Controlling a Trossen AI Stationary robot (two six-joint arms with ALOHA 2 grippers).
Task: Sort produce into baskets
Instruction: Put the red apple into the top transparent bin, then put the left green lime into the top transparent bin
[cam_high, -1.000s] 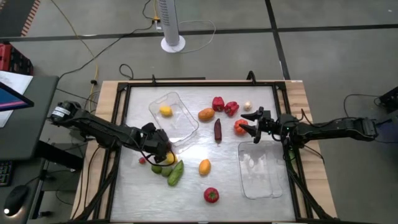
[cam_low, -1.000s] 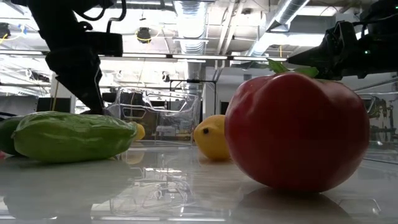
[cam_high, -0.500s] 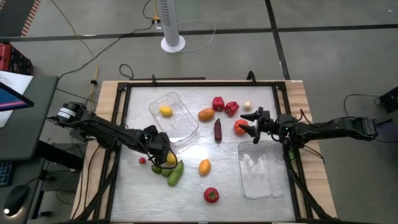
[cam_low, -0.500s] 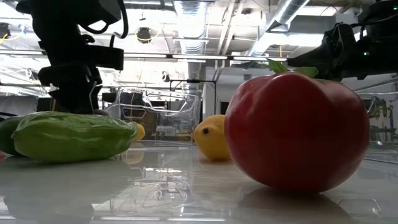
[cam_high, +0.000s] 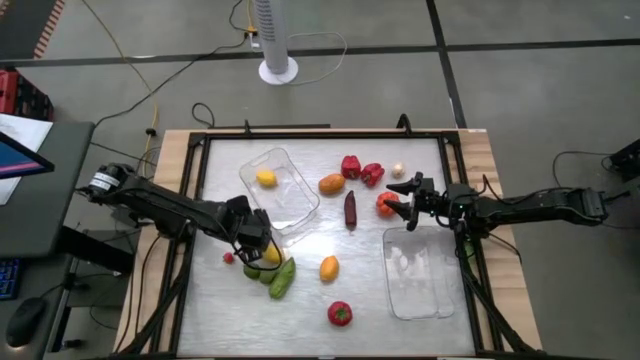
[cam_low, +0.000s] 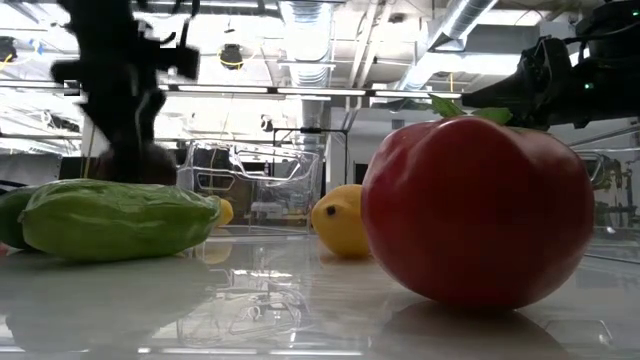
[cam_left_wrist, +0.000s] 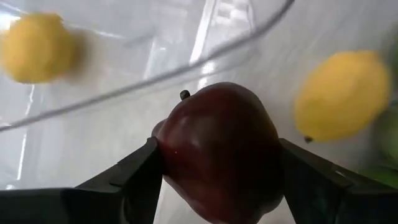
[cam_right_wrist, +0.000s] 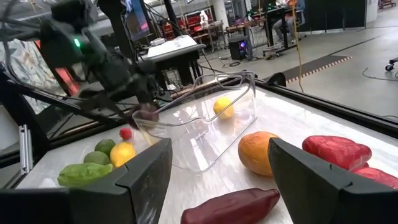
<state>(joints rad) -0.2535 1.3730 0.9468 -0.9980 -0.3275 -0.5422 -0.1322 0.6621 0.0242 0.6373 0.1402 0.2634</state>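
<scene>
My left gripper (cam_high: 258, 240) is shut on a dark red round fruit (cam_left_wrist: 217, 152) beside the near corner of the left clear tray (cam_high: 285, 205). That tray holds a yellow lemon (cam_high: 266, 179). A lemon (cam_high: 272, 256), a lime (cam_high: 252, 271) and a green cucumber (cam_high: 283, 278) lie just near of the gripper. My right gripper (cam_high: 403, 200) is open and level beside a red-orange tomato (cam_high: 386, 204), touching nothing. The right clear tray (cam_high: 420, 272) lies near of it. My left gripper pinches the dark red fruit between its two fingers, one on each of its opposite sides (cam_left_wrist: 166, 155). The fingers slant down from the table's left. In the right wrist view the fruit (cam_right_wrist: 147, 114) hangs about level with the tray's rim, clear of the table.
On the table lie a purple eggplant (cam_high: 351, 208), an orange piece (cam_high: 331, 184), two red peppers (cam_high: 351, 166), a white garlic (cam_high: 399, 170), a yellow-orange piece (cam_high: 329, 268), a red tomato (cam_high: 340, 314) and a small red piece (cam_high: 228, 258). A black frame (cam_high: 200, 145) edges the table.
My left gripper has dipped down behind the green cucumber and has come up again, shifting a little toward the table's left and the left tray; it shows blurred in the low view.
</scene>
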